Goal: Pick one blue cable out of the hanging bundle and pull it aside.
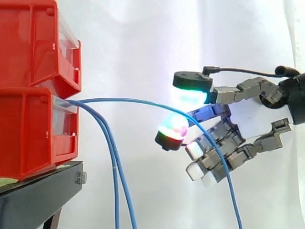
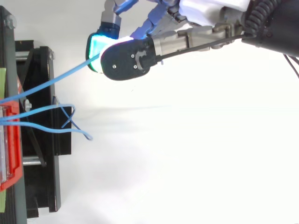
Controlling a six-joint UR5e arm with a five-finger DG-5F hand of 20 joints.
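The hand [image 1: 238, 90] has grey metal links, a black wrist, and black-capped fingertips [image 1: 191, 97] glowing cyan-green, magenta-red and white; small screws dot one cap

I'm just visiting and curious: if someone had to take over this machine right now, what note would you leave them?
Hand: shut on one blue cable, pinched between two glowing pads.
It runs from the lower red bin out to the hand, apart from the other cables hanging down.
Done: cable picked and drawn aside.
Left: perhaps pull it further.
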